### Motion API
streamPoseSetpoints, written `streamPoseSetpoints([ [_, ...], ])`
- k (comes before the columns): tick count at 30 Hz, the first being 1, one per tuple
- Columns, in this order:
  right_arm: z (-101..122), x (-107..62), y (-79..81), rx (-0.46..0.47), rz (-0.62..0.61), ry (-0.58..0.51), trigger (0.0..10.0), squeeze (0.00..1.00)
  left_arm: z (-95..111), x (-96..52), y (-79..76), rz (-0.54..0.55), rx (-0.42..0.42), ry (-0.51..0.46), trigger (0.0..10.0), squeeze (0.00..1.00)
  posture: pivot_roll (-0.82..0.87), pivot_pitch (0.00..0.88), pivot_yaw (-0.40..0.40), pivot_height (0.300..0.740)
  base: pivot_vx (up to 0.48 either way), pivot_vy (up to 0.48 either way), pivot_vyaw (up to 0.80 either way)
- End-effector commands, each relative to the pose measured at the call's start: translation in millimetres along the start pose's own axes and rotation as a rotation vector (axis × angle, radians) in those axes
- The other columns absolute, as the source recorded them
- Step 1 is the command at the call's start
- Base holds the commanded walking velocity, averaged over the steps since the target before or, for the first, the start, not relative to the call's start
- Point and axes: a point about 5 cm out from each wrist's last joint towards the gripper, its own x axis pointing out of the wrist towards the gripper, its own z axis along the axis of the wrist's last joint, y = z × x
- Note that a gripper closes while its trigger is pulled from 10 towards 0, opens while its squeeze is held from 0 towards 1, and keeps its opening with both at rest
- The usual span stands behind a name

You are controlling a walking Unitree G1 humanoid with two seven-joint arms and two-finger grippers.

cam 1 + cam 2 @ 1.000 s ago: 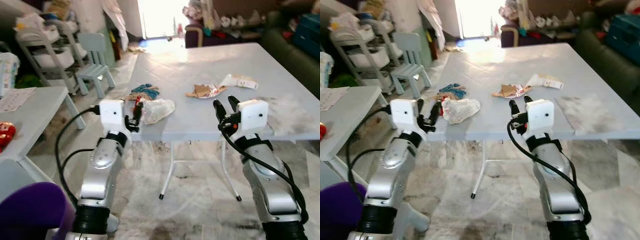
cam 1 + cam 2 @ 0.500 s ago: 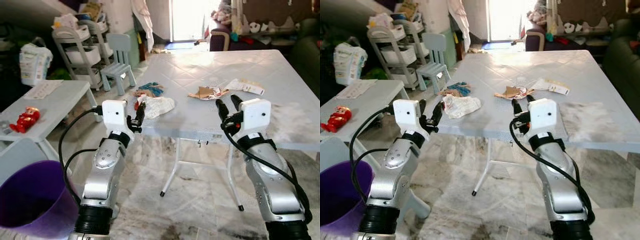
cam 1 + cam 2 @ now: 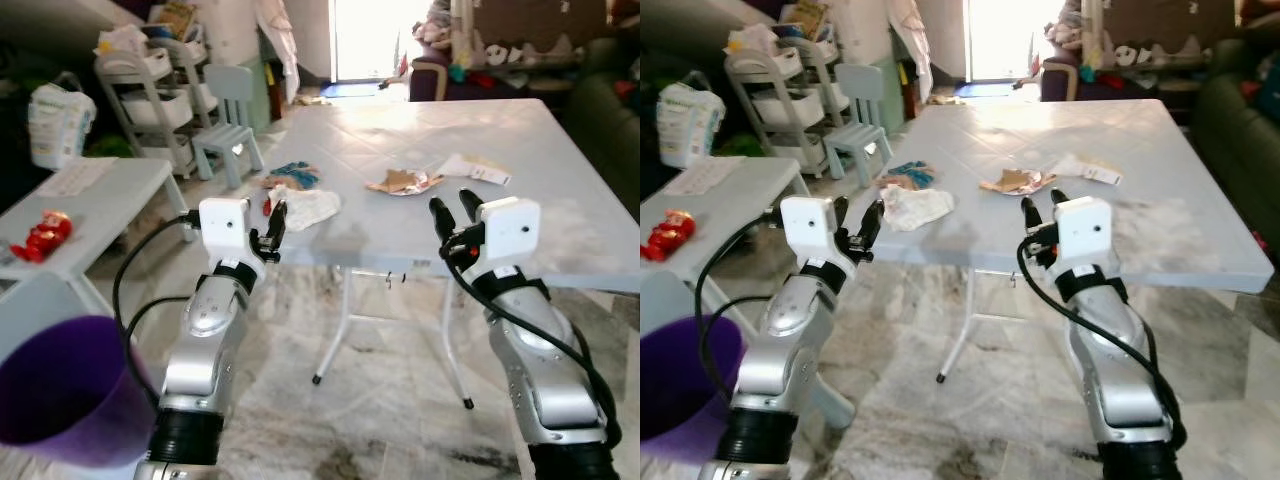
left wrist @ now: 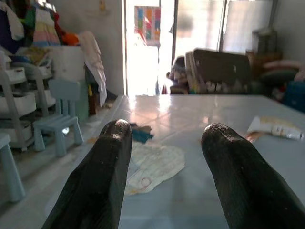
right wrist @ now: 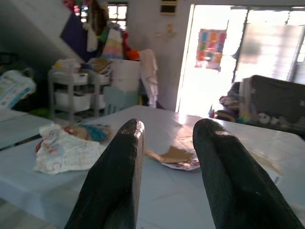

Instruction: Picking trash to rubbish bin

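We see left gripper (image 3: 275, 222) and right gripper (image 3: 452, 212), fingers apart, empty, at the table (image 3: 480, 160) edge. Crumpled white wrapper (image 3: 305, 206), torn brown scrap (image 3: 405, 182) lie on it; purple bin (image 3: 55, 390) low left.

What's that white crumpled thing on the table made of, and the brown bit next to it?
The white wrapper looks like thin paper or plastic film, creased and faintly printed. The brown scrap looks like cardboard: flat, matte, with torn edges. Neither is certain from here.
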Motion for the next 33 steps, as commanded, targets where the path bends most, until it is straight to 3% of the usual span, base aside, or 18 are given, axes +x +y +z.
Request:
streamPoseSetpoints([
  [1, 6.5, 3.4, 2.7, -0.009, 0.014, -0.025, 10.0, 0.0, -2.3, -2.1, 7.4, 0.029, 0.001, 0.012, 10.0, 0.0, -0.11, 0.014, 0.047, 0.74, 0.0, 0.0, 0.0],
  [29, 10.0, 4.0, 2.0, -0.034, 0.025, -0.041, 10.0, 0.0, -0.1, -0.4, 11.1, 0.034, -0.001, -0.007, 10.0, 0.0, -0.12, 0.015, 0.036, 0.74, 0.0, 0.0, 0.0],
  [33, 9.5, 3.7, 2.8, -0.036, 0.025, -0.038, 10.0, 0.0, -2.3, -0.3, 10.2, 0.034, -0.006, 0.007, 10.0, 0.0, -0.12, 0.016, 0.037, 0.74, 0.288, -0.234, 0.0],
])
